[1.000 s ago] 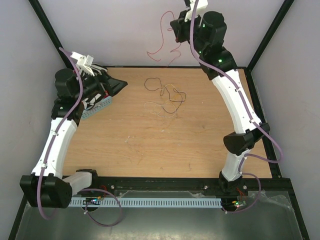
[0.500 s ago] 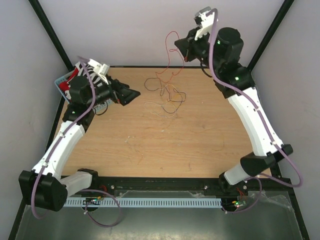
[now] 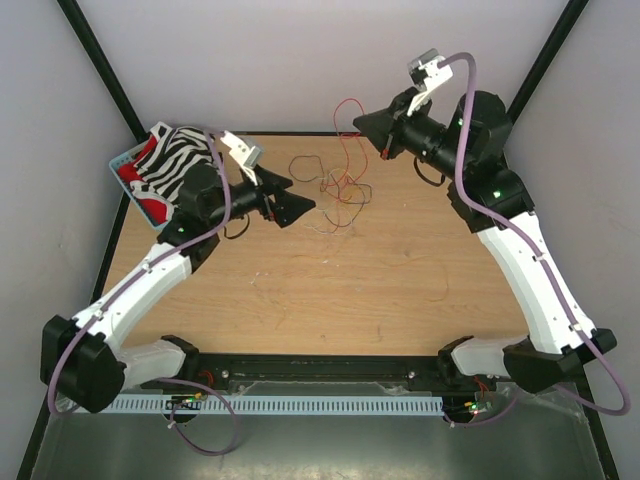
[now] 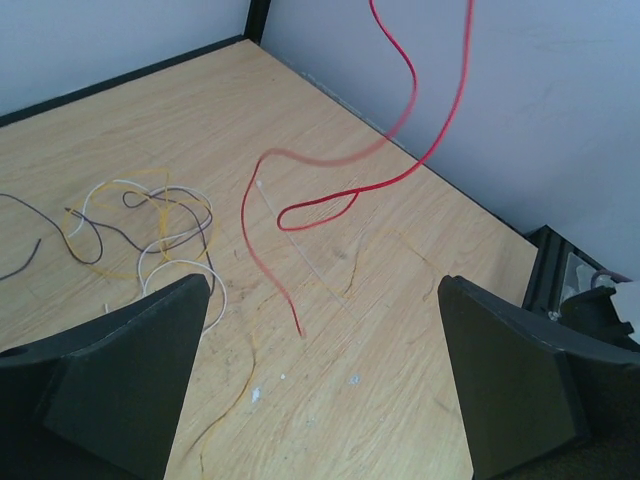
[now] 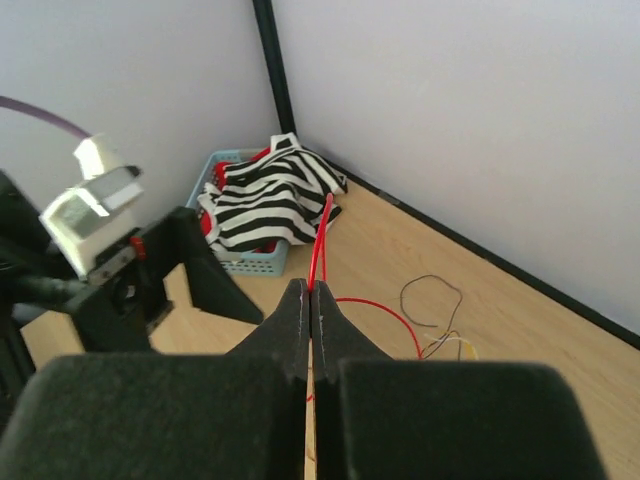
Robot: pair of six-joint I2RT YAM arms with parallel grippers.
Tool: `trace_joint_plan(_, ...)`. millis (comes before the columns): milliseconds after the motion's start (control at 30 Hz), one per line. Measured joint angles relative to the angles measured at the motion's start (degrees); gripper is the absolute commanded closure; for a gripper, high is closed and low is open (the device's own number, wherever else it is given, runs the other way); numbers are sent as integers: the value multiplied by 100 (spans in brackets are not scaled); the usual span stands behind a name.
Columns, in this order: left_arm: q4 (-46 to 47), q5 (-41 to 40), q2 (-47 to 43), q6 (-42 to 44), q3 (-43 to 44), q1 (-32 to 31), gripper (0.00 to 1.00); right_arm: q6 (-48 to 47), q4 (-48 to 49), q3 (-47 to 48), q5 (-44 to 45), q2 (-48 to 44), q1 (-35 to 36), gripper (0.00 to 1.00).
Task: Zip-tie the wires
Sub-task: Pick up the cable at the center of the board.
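My right gripper is shut on a red wire, held in the air over the table's far edge. The red wire dangles in loops with its free end just above the wood. The other wires, dark brown, orange and pale white, lie tangled on the table below. My left gripper is open and empty, just left of the tangle and pointing at it. A thin pale straight strip, apparently the zip tie, lies flat beneath the red wire.
A blue basket holding a zebra-striped cloth sits in the far left corner. Black frame posts and pale walls close in the table. The right arm's base shows past the table edge.
The right arm has come down and forward with the red wire, bringing it over the tangle. The left arm has swung right to the wires, uncovering the basket.
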Motion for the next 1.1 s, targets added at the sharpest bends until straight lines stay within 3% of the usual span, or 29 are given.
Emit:
trace_joint_plan(200,330,-208,667,22,96,-426,2,186,101,-330,-181,-417,0,100)
trace_joint_plan(367,422,-306,1078,70,236,-671,17,284,221,-389,-260,-680,0,100)
trace_joint_plan(667,645,-345,1213,114,369,-726,30,308,289,-625,-282,-1008,0,100)
trace_joint_plan(800,807,-334,1211,111,376,-732,41,332,332,-778,-289,-1091,0,100)
trace_joint_plan(1033,1228,-291,1349,57,472,-844,39,431,356,-907,-319,-1123,0,100)
trace_joint_plan(1100,1311,-275,1405,26,474,-874,42,444,380,-909,-319,-1123,0,100)
